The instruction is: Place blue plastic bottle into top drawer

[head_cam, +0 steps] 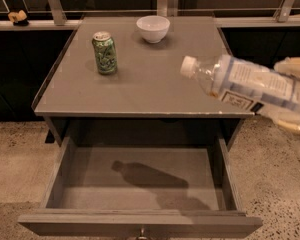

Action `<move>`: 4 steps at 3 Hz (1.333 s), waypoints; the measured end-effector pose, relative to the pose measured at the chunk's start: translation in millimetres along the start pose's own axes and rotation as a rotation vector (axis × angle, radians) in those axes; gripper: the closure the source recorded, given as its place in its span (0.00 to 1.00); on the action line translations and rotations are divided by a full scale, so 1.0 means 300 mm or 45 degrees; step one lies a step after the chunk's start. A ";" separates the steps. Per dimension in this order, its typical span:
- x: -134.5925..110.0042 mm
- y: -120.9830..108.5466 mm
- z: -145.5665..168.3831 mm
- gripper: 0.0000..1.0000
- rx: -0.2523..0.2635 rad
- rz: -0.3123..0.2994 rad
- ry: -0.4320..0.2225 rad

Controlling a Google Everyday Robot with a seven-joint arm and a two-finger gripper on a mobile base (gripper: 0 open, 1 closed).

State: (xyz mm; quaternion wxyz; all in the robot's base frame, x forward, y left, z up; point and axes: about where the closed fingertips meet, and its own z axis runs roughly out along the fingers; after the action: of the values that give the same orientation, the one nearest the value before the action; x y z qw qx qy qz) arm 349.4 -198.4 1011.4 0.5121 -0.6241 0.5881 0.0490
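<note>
One claw (pixel 286 96) at the right edge is clamped on the blue plastic bottle (pixel 245 81), held sideways near the front right corner of the table (pixel 150 84). Lowered off-centre, it could hit the side wall of the open top drawer (pixel 140 223) and fall outside

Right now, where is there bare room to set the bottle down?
The open drawer is bare wall to wall, a shadow aside. The front half of the table, nearer than can and bowl, is bare too. Only its back is crowded. The gripper holds the bottle at the right edge of view.
</note>
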 end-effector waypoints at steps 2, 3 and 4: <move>0.055 0.073 -0.048 1.00 0.025 0.071 0.047; 0.103 0.152 -0.020 1.00 -0.003 0.133 0.059; 0.197 0.291 0.058 1.00 -0.059 0.258 0.048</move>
State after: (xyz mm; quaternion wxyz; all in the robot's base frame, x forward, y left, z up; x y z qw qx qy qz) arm 308.3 -207.8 913.1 0.4788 -0.5738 0.6566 0.1024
